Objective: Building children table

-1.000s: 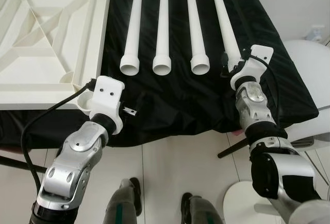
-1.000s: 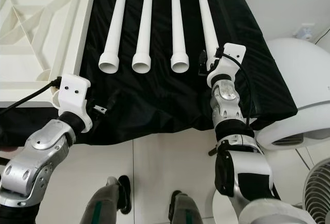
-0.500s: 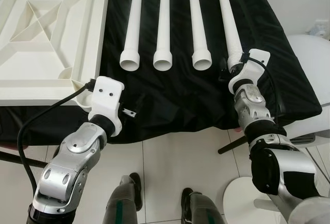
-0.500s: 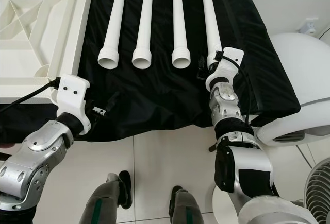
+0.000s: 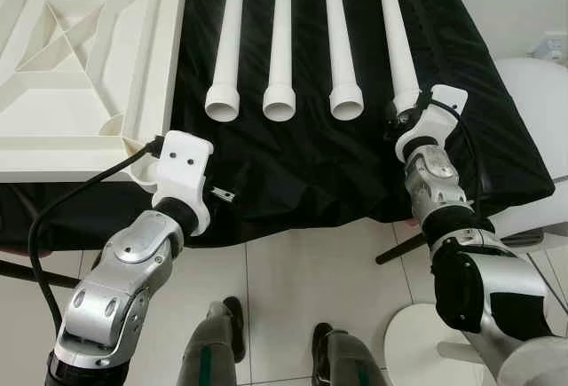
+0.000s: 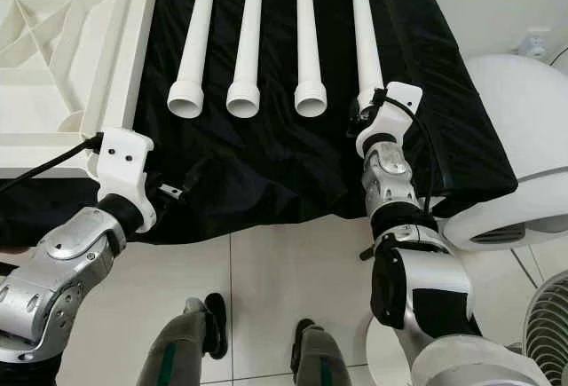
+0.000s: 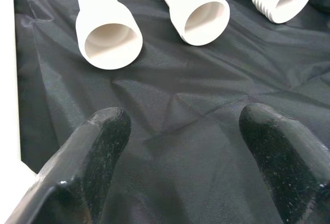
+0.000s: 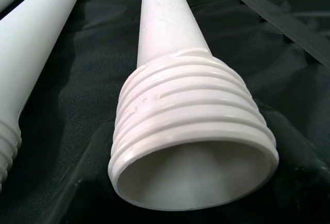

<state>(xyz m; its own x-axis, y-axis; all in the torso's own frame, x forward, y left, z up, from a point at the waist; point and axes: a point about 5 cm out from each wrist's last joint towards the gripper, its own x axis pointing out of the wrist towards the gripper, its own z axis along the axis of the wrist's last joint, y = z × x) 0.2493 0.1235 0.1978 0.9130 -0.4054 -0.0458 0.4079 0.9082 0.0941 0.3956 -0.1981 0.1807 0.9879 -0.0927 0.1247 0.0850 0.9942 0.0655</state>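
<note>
Four white tapered table legs lie side by side on a black cloth (image 5: 311, 164), wide ends toward me. The white table top (image 5: 53, 142) rests upside down at the left, ribs showing. My right gripper (image 5: 399, 118) is at the threaded end of the rightmost leg (image 5: 395, 40). In the right wrist view that threaded end (image 8: 191, 131) lies between the open fingers (image 8: 77, 193). My left gripper (image 7: 180, 126) is open over bare cloth beside the table top's near corner, short of the leftmost leg (image 7: 105, 33). Nothing is between its fingers (image 7: 98, 141).
The cloth hangs over the front edge above a pale tiled floor (image 5: 293, 297), where my feet show. A white rounded object (image 6: 524, 137) and a fan (image 6: 546, 315) stand at the right. A black cable (image 5: 80, 200) runs along my left arm.
The view has tilted a little, shifting the whole scene. My right gripper has stayed at the rightmost leg's threaded end, perhaps slightly closer. The left arm has barely moved.
</note>
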